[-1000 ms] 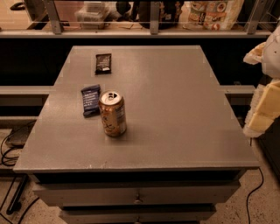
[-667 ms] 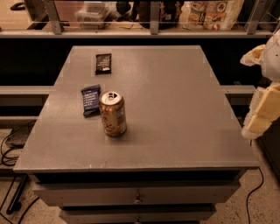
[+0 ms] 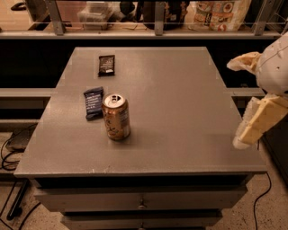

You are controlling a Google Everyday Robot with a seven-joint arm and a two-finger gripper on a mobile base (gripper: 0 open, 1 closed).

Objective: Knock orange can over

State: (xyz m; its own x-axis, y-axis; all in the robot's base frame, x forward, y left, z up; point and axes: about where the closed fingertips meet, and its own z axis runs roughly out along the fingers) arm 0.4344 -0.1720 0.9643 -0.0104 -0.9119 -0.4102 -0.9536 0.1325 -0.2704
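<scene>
The orange can stands upright on the grey table, left of the middle, its silver top and pull tab facing up. My gripper hangs at the table's right edge, well to the right of the can and apart from it. Its two pale fingers are spread wide, one above the other, with nothing between them.
A dark blue snack wrapper lies flat just left of the can. A black wrapper lies further back on the left. A shelf with bags and containers runs behind the table. Cables lie on the floor at left.
My gripper has shifted slightly left toward the table's right edge. The can and wrappers have not moved.
</scene>
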